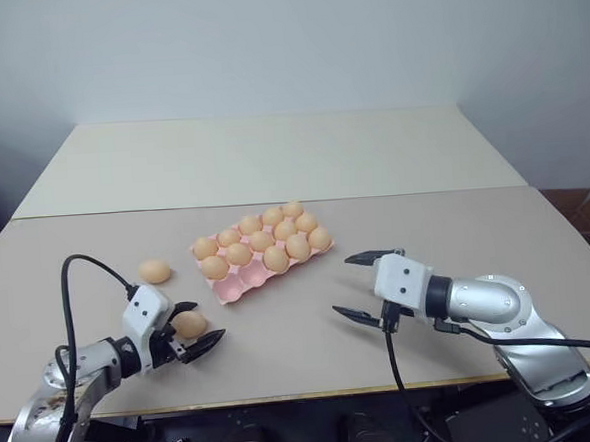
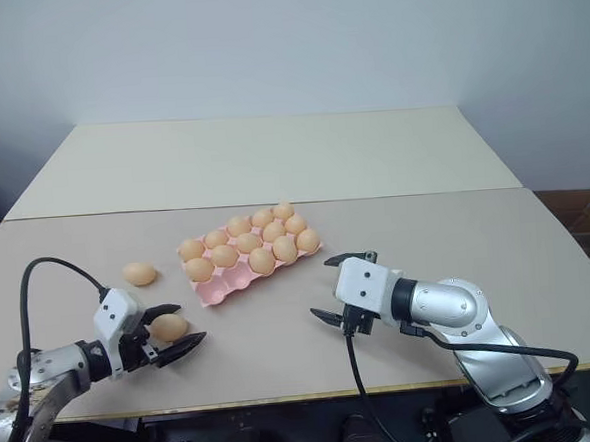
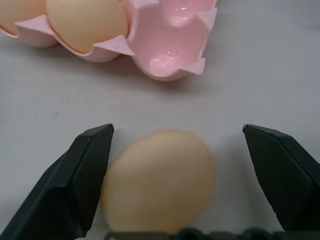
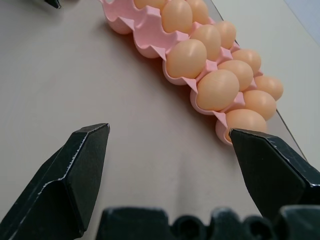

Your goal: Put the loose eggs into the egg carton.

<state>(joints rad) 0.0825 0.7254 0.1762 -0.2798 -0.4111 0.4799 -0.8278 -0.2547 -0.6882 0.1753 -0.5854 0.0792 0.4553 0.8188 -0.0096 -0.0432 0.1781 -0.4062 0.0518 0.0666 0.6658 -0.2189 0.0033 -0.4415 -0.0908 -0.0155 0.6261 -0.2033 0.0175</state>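
Observation:
The pink egg carton lies mid-table, most of its cups holding eggs and its near-left cups bare. One loose egg rests on the table between the fingers of my open left gripper. In the left wrist view that egg sits close to one finger, with a gap to the other. A second loose egg lies left of the carton. My right gripper hangs open and empty to the right of the carton, pointing towards it.
A second tabletop adjoins mine at the back, across a seam. The table's front edge runs close under both arms. A black cable loops over my left arm. A cardboard box stands at the far right.

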